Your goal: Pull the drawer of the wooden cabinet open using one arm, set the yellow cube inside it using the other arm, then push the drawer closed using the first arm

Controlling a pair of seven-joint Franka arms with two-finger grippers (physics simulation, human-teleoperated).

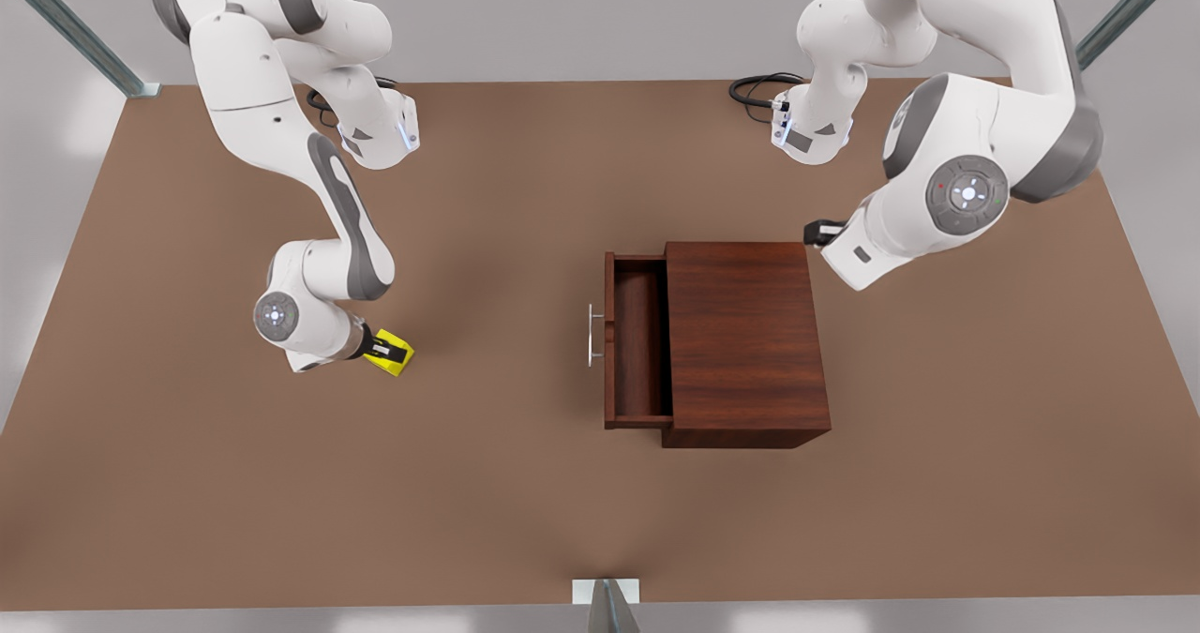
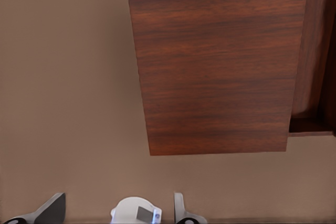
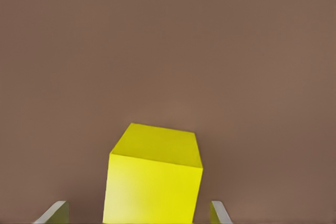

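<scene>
- Right gripper (image 1: 392,352): at the front view's left, low over the brown table (image 1: 525,520), with the yellow cube (image 1: 390,351) between its fingers. In the right wrist view the cube (image 3: 153,182) sits between the two fingertips (image 3: 53,212), which stand a little clear of its side faces; contact cannot be confirmed, so whether the grip has closed cannot be told.
- Left gripper (image 1: 817,232): at the front view's right, beside the far corner of the wooden cabinet (image 1: 745,342). The left wrist view shows its fingertips (image 2: 52,209) spread apart with nothing between them; this arm appears to wait.
- Drawer (image 1: 637,342): pulled out toward the front view's left, its tray bare and its silver bar handle (image 1: 593,335) facing the cube. Cube and drawer are well apart.
- Risk, as a judgement: if the fingers lift before they clamp, or clamp off-centre, the cube may slip or rotate. During transport it could strike the handle or the drawer's front panel if carried too low. Only part of the tray is exposed, so a release too close to the cabinet's edge might leave the cube on the cabinet top.
- View comparison: the front view gives the spacing of cube, drawer and both arms; the right wrist view alone shows the gaps beside the cube; the left wrist view shows the cabinet top (image 2: 215,61) and the released fingers.
</scene>
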